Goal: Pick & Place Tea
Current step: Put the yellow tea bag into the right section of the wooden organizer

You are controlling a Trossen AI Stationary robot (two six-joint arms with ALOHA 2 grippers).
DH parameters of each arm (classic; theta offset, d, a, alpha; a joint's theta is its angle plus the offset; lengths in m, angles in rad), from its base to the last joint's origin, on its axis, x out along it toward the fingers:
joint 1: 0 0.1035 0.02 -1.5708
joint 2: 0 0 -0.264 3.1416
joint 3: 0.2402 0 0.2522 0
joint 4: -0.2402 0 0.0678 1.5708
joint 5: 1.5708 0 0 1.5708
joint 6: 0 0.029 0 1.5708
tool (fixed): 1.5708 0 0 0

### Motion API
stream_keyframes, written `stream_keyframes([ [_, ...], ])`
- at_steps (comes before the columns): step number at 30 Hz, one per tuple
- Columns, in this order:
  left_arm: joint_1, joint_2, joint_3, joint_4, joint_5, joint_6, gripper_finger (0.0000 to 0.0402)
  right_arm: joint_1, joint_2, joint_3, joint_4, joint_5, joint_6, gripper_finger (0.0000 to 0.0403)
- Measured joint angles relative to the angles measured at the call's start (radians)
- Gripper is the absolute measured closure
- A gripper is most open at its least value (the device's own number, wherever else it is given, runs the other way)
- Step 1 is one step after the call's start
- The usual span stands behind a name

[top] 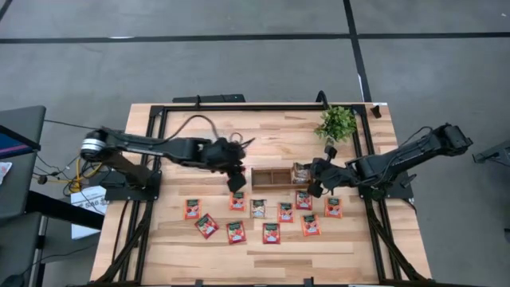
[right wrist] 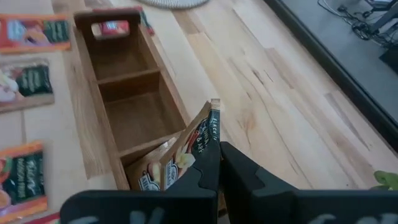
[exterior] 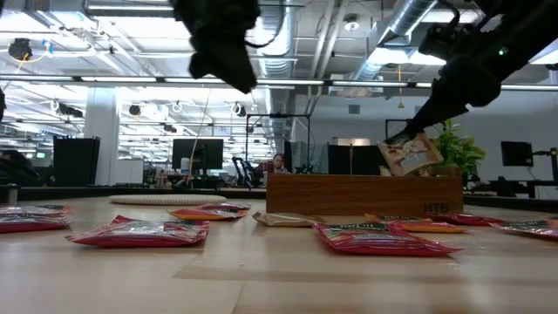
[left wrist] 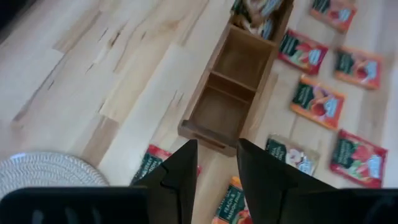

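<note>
R tool clamped on pale beige tea sachet over end slot of brown 3-compartment wooden tray | L tool empty, fingers apart, beyond tray's left end | ~dozen red sachets left on tabletop | barely started imo

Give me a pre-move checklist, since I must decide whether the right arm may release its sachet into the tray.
1. Right gripper shut on a beige sachet: ok.
2. Sachet over the wooden tray's end compartment nearest that arm: ok.
3. Sachet low enough to let go: not ok, it hangs above the tray wall in the low view.
4. Middle compartment empty: ok.
5. Left gripper clear of the tray: ok, it hovers open beyond the far end.
</note>
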Motion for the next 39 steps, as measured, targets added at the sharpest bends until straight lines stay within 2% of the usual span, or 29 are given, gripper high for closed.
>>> stream_keyframes([
  [5, 0.000, -0.152, -0.139, 0.066, -0.008, -0.037, 0.0296, -0.026, 0.082, 0.000, 0.066, 0.000, 0.001, 0.0403],
  [11, 0.000, -0.252, -0.203, 0.069, -0.010, -0.065, 0.0296, -0.057, 0.146, 0.000, 0.086, -0.003, 0.002, 0.0403],
  [39, 0.000, -0.258, -0.204, 0.060, -0.011, -0.053, 0.0296, -0.066, 0.125, 0.000, 0.108, -0.004, -0.050, 0.0403],
])
